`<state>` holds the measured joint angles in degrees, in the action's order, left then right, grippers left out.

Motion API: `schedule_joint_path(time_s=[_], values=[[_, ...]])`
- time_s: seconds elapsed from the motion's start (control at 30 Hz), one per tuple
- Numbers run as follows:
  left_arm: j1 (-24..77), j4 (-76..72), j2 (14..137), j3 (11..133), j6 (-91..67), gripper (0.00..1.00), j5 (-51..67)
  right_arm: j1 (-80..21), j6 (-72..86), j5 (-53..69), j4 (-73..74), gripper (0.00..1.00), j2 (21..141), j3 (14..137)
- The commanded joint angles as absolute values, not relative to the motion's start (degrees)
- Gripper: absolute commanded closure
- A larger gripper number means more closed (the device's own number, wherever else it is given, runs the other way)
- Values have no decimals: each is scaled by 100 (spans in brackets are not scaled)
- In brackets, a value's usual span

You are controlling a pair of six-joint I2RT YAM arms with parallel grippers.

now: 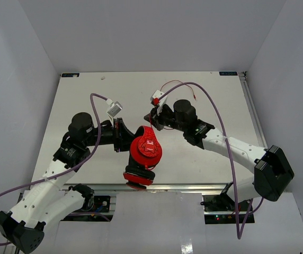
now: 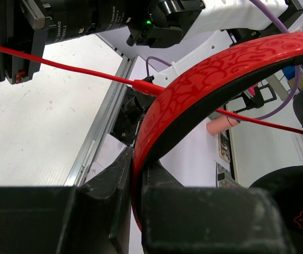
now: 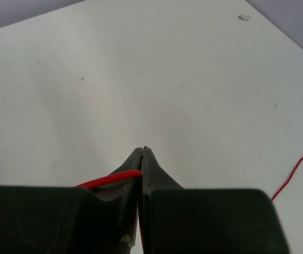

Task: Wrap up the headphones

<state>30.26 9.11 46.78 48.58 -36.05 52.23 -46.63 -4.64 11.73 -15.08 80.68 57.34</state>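
The red and black headphones (image 1: pixel 145 151) hang near the table's front middle, one earcup (image 1: pixel 138 177) below the other. My left gripper (image 1: pixel 124 132) is shut on the red headband (image 2: pixel 194 90), held above the table. My right gripper (image 1: pixel 154 115) is shut on the thin red cable (image 3: pixel 114 177), just right of the headband. In the left wrist view the cable (image 2: pixel 88 71) runs taut across to the headband. Its free end (image 1: pixel 186 90) loops on the table behind the right arm and shows in the right wrist view (image 3: pixel 297 169).
The white table (image 1: pixel 88 100) is walled by grey panels on three sides. Thick purple arm cables (image 1: pixel 215 116) arch over both arms. A metal rail (image 1: pixel 183 186) runs along the table's front edge.
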Motion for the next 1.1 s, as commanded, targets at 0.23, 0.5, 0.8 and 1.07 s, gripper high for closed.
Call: schedule_joint_path(time_s=[0.23, 0.5, 0.8, 1.07], values=[[3111, 677, 4766, 5100, -3778, 100, 4229, -4873, -353, 1045, -1988, 92, 8046, 5510], [3140, 554, 4940, 5112, -3879, 100, 4451, -4983, -372, 866, -1993, 92, 8228, 5476], [3571, 2142, 5373, 4950, -2817, 100, 5671, -4458, -864, 372, -568, 92, 8804, 6779], [4413, 3510, 6212, 5322, -2054, 100, 3613, -4096, -1182, -180, 1331, 92, 9037, 8578]])
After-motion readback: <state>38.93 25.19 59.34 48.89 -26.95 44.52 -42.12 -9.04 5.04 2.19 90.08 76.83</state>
